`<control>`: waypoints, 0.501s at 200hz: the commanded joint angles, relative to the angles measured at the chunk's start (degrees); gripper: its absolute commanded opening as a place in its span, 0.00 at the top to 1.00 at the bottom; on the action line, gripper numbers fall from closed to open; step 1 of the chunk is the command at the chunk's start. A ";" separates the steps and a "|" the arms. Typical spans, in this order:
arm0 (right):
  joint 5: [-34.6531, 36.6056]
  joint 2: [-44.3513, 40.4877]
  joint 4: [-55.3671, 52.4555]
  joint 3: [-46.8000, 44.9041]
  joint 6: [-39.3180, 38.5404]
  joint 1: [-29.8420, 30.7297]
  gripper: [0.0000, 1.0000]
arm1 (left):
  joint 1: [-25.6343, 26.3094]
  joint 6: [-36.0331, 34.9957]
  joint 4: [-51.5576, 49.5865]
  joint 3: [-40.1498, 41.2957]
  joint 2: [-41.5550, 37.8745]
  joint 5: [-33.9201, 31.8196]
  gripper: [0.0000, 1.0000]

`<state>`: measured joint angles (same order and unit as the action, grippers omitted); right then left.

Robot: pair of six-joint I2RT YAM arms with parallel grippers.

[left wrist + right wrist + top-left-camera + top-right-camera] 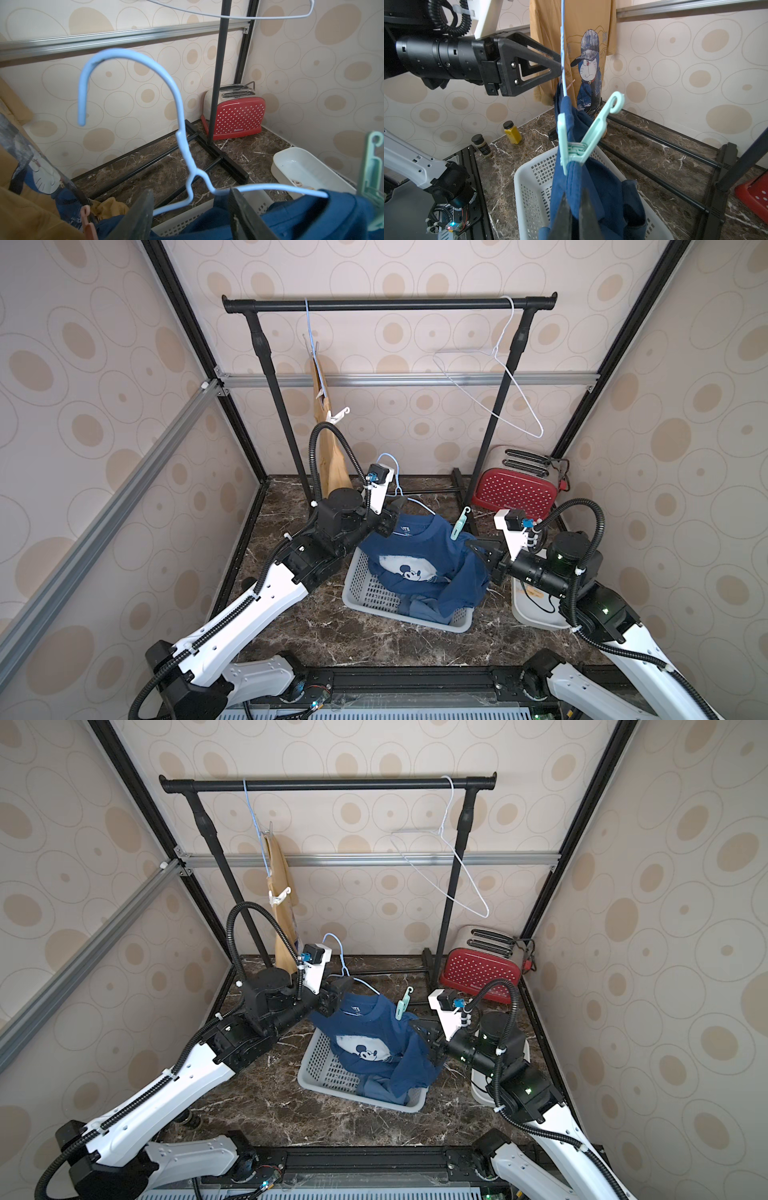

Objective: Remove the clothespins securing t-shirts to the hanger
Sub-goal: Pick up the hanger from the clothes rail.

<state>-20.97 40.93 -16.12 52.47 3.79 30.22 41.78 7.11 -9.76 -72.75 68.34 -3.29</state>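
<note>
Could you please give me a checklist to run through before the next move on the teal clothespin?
1. Teal clothespin clipped on the blue t-shirt: ok.
2. Right gripper shut on the shirt fabric near the pin: ok.
3. Left gripper holding the blue hanger: cannot tell; its jaws straddle the wire at the neck.
4. Basket under the shirt: ok.
5. Pin's hooked handle clear of cloth and arms: ok.

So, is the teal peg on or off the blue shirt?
On: the teal peg is clamped over the shoulder of the blue shirt, hooked end sticking up.
</note>
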 commanded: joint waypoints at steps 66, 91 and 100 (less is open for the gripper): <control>-0.56 -1.03 2.43 -0.90 -2.36 0.19 1.00 | -5.05 11.74 7.17 -3.19 0.92 7.08 0.51; -0.47 -1.03 1.99 -0.89 -2.61 0.27 1.00 | -5.13 12.23 7.13 -3.88 1.61 8.70 0.53; -0.43 -0.96 1.97 -0.89 -2.69 0.28 1.00 | -5.20 12.39 7.12 -4.19 1.95 9.23 0.56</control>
<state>-20.97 40.80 -15.88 51.79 2.09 30.22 36.99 16.64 -4.78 -74.28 69.43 3.20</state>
